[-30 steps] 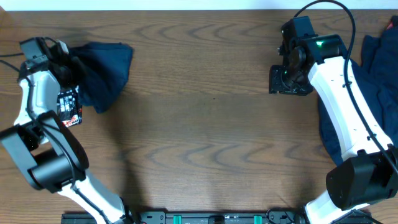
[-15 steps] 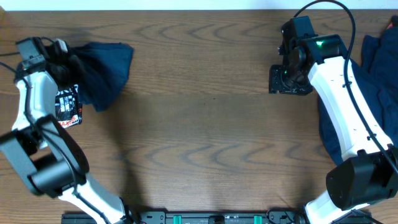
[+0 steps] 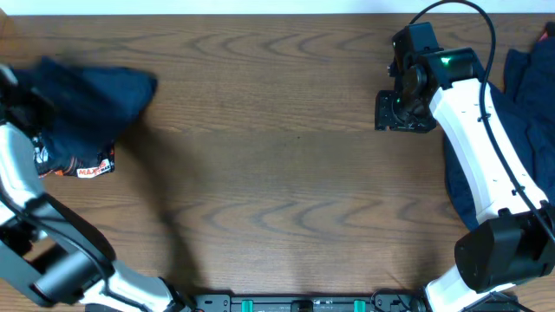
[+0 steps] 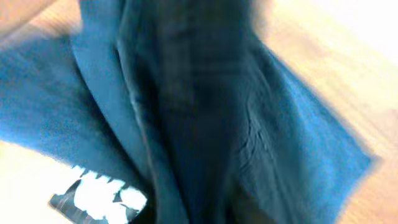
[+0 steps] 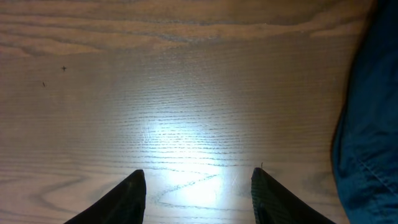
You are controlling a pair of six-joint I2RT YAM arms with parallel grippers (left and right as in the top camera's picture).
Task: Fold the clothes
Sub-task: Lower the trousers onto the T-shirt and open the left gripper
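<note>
A dark navy garment point(image 3: 87, 100) hangs bunched and blurred at the table's far left, over a black printed item with a white and red label point(image 3: 82, 166) at its lower edge. My left gripper point(image 3: 19, 91) is at its left end and holds it; the jaws are hidden by cloth. In the left wrist view the navy cloth point(image 4: 205, 112) fills the frame and the printed item shows at lower left. My right gripper point(image 3: 403, 113) is open and empty over bare wood point(image 5: 199, 186). More navy clothes point(image 3: 520, 130) lie heaped at the right, under the right arm, and show at the right wrist view's edge point(image 5: 373, 137).
The wooden table point(image 3: 277, 173) runs between the two arms. The right arm's white links point(image 3: 473, 147) lie across the right heap. The table's far edge meets a white wall at the top.
My left arm has swung left toward the table's edge, dragging the navy garment with it. The right arm has not moved.
</note>
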